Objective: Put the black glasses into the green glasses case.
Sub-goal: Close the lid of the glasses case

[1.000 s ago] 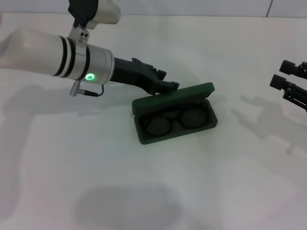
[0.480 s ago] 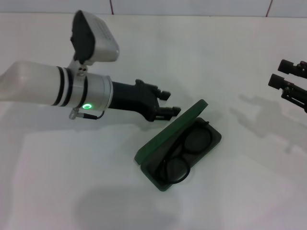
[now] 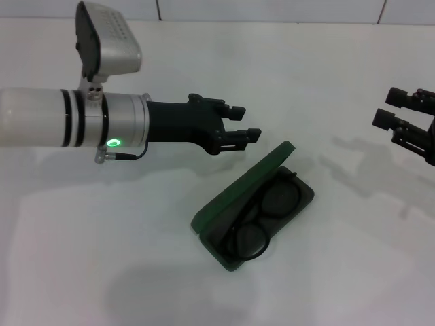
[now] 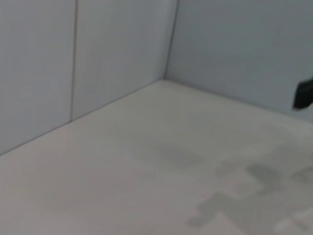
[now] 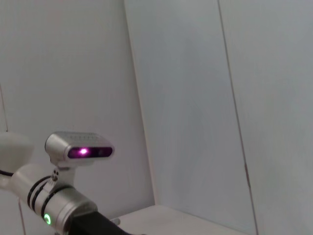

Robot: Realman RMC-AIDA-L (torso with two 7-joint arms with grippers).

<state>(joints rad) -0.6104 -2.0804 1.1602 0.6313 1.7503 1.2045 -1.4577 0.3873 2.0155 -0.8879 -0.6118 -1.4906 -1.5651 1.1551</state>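
- Left gripper (image 3: 246,122) hangs empty, fingers a little apart, just behind the case (image 3: 253,207), nearer than the right gripper (image 3: 401,119).
- Glasses (image 3: 262,217) lie inside the case, lid half up, long axis diagonal.

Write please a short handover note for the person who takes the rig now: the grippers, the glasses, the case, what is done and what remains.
Left gripper: open, empty, in the air beside the green glasses case, not touching it.
Right gripper: parked at the table's right edge, open, empty.
Black glasses: lying inside the case's tray.
Case lid: half raised, not shut.
Done: glasses are in the case.
Left: possibly closing the lid, then park the left arm.
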